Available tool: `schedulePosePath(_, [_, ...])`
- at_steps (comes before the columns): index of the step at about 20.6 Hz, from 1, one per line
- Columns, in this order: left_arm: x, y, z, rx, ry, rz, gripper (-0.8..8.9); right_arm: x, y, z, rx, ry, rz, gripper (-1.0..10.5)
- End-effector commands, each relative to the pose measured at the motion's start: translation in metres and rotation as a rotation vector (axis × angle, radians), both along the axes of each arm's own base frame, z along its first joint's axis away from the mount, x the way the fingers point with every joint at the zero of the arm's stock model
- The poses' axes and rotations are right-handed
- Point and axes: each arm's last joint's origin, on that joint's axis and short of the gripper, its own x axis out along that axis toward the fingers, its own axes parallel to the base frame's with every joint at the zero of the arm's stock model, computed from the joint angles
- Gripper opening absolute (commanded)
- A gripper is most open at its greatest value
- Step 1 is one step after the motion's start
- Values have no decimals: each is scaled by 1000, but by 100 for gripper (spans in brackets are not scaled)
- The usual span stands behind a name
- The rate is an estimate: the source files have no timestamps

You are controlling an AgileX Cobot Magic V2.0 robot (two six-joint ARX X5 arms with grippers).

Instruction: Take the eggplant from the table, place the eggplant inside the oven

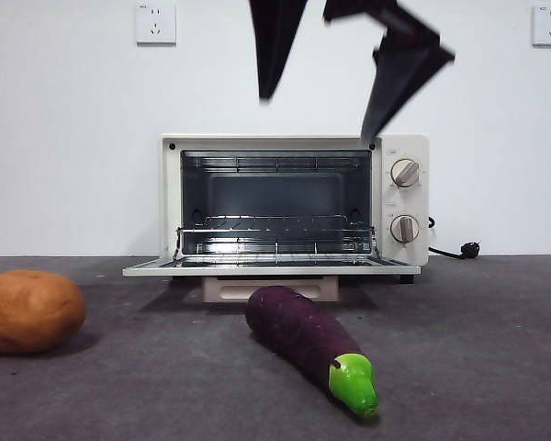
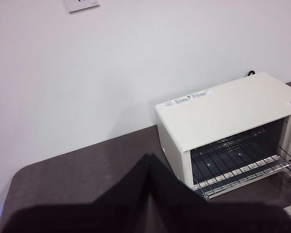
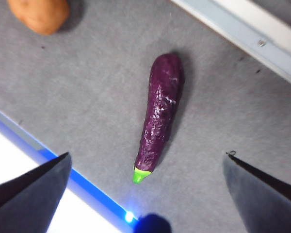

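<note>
The dark purple eggplant [image 1: 305,338] lies on the grey table [image 1: 496,367] just in front of the oven [image 1: 395,197], green stem cap [image 1: 354,383] pointing toward the camera. The oven's glass door [image 1: 271,268] is folded down flat and the wire rack [image 1: 275,225] shows inside. My right gripper [image 1: 317,118] hangs high above the eggplant [image 3: 160,111], open wide with nothing between its jaws. From its wrist view my right gripper [image 3: 148,155] looks straight down on the eggplant. My left gripper [image 2: 148,160] is shut and empty, off to the oven's [image 2: 223,104] side.
A rounded brown potato [image 1: 29,310] sits on the table at the left, also in the right wrist view as the potato [image 3: 39,14]. The oven's power cord [image 1: 455,251] trails right along the wall. The lowered door's edge [image 3: 242,29] lies close beyond the eggplant.
</note>
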Motion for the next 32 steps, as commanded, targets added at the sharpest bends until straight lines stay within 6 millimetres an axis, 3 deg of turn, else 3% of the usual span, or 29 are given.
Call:
schedulePosePath(1, [1, 0, -1, 22, -1, 1, -6, -2, 2, -31, -37, 53, -30, 626])
schedulePosePath(11, [5, -1, -2, 25, 10, 0, -6, -28, 8, -111, -44, 103, -80, 626])
schedulePosePath(15, [5, -1, -2, 24, 11, -3, -6, -40, 12, -130, -25, 105, -99, 615])
schedulePosePath(17, [5, -1, -2, 23, 12, -6, -6, -42, 11, -135, -24, 105, -116, 499])
schedulePosePath(21, [5, -1, -3, 26, 24, -7, -6, -42, 8, -141, -40, 80, -168, 443])
schedulePosePath(24, [5, -1, -4, 28, 33, -7, -6, -43, 7, -147, -45, 58, -178, 143])
schedulePosePath(29, [5, -1, -4, 28, 33, -8, -6, -45, 4, -153, -53, 67, -189, 113])
schedulePosePath(31, [5, -1, -4, 28, 33, -12, -6, -45, 5, -152, -44, 61, -189, -17])
schedulePosePath(32, [5, -2, -4, 28, 33, -12, -6, -44, 5, -152, -39, 57, -189, -12])
